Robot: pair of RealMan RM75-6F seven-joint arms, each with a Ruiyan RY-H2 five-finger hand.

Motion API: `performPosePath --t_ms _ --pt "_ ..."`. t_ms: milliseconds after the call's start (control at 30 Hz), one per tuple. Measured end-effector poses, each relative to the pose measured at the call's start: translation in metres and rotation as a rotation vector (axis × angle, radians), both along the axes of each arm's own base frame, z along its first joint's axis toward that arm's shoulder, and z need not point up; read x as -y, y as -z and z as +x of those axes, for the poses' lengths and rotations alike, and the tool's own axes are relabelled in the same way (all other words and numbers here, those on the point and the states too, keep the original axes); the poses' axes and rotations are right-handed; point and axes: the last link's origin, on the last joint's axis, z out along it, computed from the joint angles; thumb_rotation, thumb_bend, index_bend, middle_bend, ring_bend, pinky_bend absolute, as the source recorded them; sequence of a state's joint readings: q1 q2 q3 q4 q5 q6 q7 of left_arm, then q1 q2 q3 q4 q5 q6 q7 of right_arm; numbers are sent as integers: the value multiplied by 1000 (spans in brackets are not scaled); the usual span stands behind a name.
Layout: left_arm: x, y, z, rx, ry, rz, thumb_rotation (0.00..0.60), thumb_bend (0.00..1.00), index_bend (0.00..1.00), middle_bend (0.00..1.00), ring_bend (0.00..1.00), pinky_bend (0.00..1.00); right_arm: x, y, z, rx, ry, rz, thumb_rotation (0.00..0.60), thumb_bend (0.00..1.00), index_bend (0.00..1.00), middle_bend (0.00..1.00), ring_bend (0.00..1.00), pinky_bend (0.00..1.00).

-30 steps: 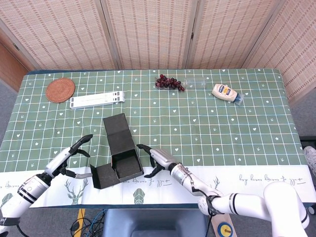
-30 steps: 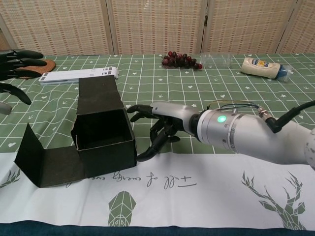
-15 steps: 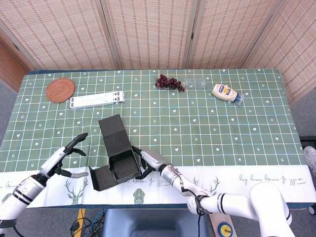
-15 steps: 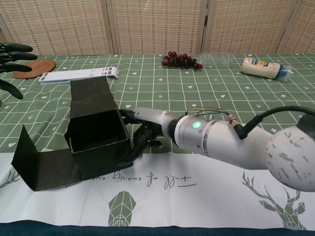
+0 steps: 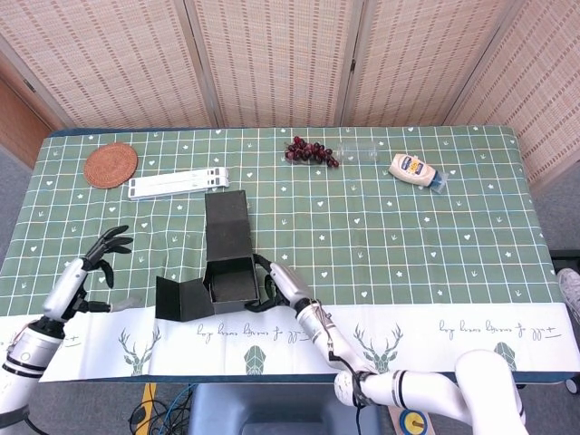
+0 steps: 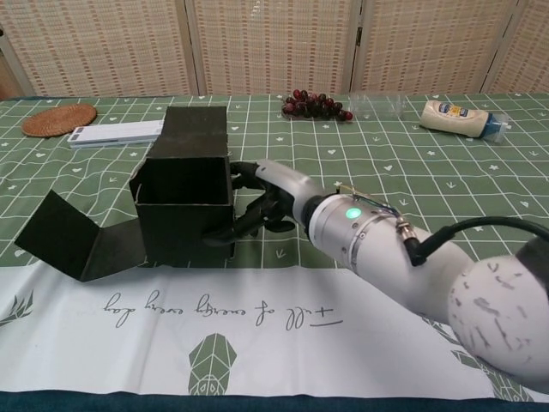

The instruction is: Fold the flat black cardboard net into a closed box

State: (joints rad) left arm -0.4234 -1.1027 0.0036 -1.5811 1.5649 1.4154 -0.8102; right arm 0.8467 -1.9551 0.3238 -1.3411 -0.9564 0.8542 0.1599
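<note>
The black cardboard box (image 5: 230,280) (image 6: 184,206) stands partly folded near the table's front edge. Its walls are up and its top is open. The lid flap (image 5: 227,227) rises at its far side, and a side flap (image 5: 176,299) (image 6: 79,242) lies spread out to its left. My right hand (image 5: 282,288) (image 6: 260,200) grips the box's right wall, with fingers at the upper edge and one finger across the front face. My left hand (image 5: 90,268) hovers open left of the box, well apart from it, and shows only in the head view.
At the back are a woven coaster (image 5: 111,165) (image 6: 58,120), a white slatted strip (image 5: 178,184) (image 6: 116,133), grapes (image 5: 311,151) (image 6: 316,106), a clear plastic cup (image 5: 362,152) and a mayonnaise bottle (image 5: 415,169) (image 6: 463,118). A white runner (image 6: 283,326) covers the front edge.
The box has been turned and slid, so its lid flap now points straight back. My right hand stayed against its right wall. My left hand drew away left, out of the chest view.
</note>
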Motion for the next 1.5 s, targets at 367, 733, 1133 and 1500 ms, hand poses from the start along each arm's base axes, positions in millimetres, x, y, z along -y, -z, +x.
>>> performPosePath --t_ms 367,733,1133,1500 --pt "13 -10 -14 -124 13 273 600 103 238 239 367 709 -13 -63 -36 258 121 -55 600 426 203 374 732 1000" --pt "4 16 -31 -185 -43 256 600 103 48 74 330 700 -26 -89 -42 502 151 -40 600 446 211 384 732 1000" --pt "-18 66 -14 -66 -31 209 600 103 0 39 311 689 -36 -80 -36 603 137 -47 600 446 217 388 732 1000" --pt "-20 94 24 124 14 161 600 104 0 39 312 694 -41 -57 -29 590 108 -52 600 458 217 388 732 1000"
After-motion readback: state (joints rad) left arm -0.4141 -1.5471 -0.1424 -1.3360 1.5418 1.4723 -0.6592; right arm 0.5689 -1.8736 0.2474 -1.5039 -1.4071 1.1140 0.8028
